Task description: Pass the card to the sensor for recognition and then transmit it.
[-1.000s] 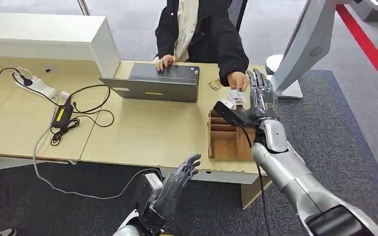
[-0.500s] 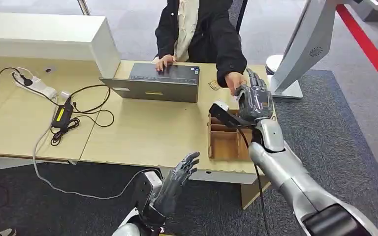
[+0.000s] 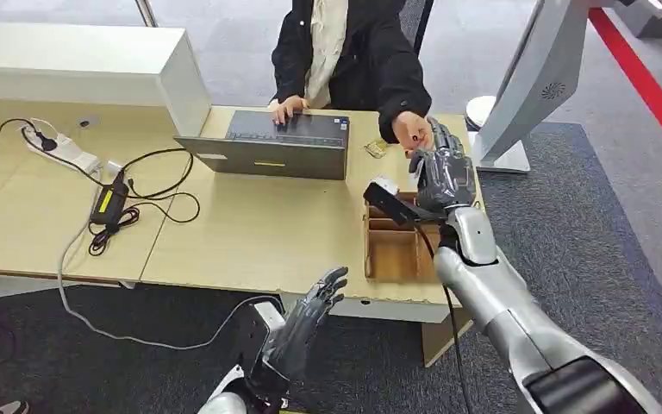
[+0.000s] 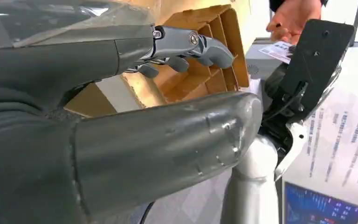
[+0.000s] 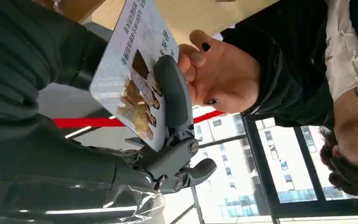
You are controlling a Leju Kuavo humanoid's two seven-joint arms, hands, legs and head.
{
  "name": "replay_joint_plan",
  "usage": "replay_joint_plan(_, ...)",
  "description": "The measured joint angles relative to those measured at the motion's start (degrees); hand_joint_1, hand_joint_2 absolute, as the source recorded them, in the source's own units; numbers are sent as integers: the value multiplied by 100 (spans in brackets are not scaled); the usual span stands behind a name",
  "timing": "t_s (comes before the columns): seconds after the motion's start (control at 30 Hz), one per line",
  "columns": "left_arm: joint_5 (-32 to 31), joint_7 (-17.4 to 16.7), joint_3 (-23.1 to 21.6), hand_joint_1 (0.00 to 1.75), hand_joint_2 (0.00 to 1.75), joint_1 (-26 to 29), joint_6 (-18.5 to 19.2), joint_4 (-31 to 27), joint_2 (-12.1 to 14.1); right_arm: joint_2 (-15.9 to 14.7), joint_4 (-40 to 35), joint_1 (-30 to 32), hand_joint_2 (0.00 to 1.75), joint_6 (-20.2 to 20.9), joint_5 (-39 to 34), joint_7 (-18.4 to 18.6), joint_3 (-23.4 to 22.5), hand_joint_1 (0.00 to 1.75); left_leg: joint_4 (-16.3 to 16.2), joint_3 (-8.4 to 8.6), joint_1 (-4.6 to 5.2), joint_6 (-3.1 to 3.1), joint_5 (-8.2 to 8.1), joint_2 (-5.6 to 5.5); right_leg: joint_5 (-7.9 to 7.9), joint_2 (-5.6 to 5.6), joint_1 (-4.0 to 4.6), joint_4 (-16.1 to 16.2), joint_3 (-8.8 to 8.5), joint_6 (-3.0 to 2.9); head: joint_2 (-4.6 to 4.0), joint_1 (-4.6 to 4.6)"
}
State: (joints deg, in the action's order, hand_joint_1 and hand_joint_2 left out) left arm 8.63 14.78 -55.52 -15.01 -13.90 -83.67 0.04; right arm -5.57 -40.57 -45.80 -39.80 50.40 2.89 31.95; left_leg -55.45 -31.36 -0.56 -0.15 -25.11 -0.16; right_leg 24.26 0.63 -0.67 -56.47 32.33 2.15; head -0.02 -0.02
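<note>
Holding the card (image 5: 135,79) in my right hand (image 3: 441,177), I see a person's curled fingers at its far edge, at 1 o'clock from the tray (image 3: 394,250). My left hand (image 3: 306,323) hovers open-fingered at 6 o'clock.

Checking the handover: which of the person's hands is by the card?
The person's hand beside the robot's right hand holding the card; the other hand rests on the laptop.

Head high – wrists close behind hands

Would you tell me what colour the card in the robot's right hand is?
The card is white with dark print and a brownish picture, clearest in the right wrist view.
</note>
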Motion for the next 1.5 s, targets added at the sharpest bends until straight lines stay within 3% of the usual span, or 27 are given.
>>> replay_joint_plan(0.13, -42, -31, 7, 0, 0, 67, -144, -2, 4, -90, -164, 77, 175, -11, 55, 127, -140, 175, -1, 0, 0, 0, 0, 0, 0, 0, 0, 2, 0, 0, 0, 2)
replay_joint_plan(0.23, -87, -112, 7, 0, 0, 131, -275, -13, 11, -254, -411, 238, 175, -15, 65, 431, -262, 175, -2, -1, 0, 0, 0, -2, 1, 1, 0, 3, 0, 1, 0, 2)
replay_joint_plan(0.5, -144, -352, 7, 0, 0, 330, -688, -251, 92, -938, -1447, 1006, 175, -24, 177, 1185, -765, 175, -2, -1, 2, 0, -2, -2, 1, 0, -2, 6, 0, 1, 0, 2)
replay_joint_plan(0.73, -203, -354, 11, 0, 0, 463, -763, -407, 131, -1368, -2133, 1530, 175, -24, 138, 1392, -1297, 175, -1, -2, 1, 1, -3, -2, 0, 0, -2, 4, -1, 0, 0, 0)
replay_joint_plan(1.03, -216, -365, 24, 0, 0, 495, -721, -487, 162, -1552, -2470, 1767, 175, -24, 54, 1408, -1655, 175, -1, -1, 1, 1, -2, -1, 0, 0, -2, 4, -3, 0, 0, 0)
replay_joint_plan(1.27, -258, -413, 28, 0, 0, 502, -640, -496, 175, -1519, -2312, 1904, 175, -13, 24, 1001, -1731, 175, 0, -2, 1, 0, -3, -1, 1, 0, -2, 4, -2, 0, 0, 2)
replay_joint_plan(1.5, -201, -446, 20, 0, 0, 499, -588, -518, 177, -1453, -1595, 2029, 175, 59, -569, 1384, -1613, 175, 1, -3, 1, 1, -3, -4, 1, 1, -2, 4, -3, 1, 0, 2)
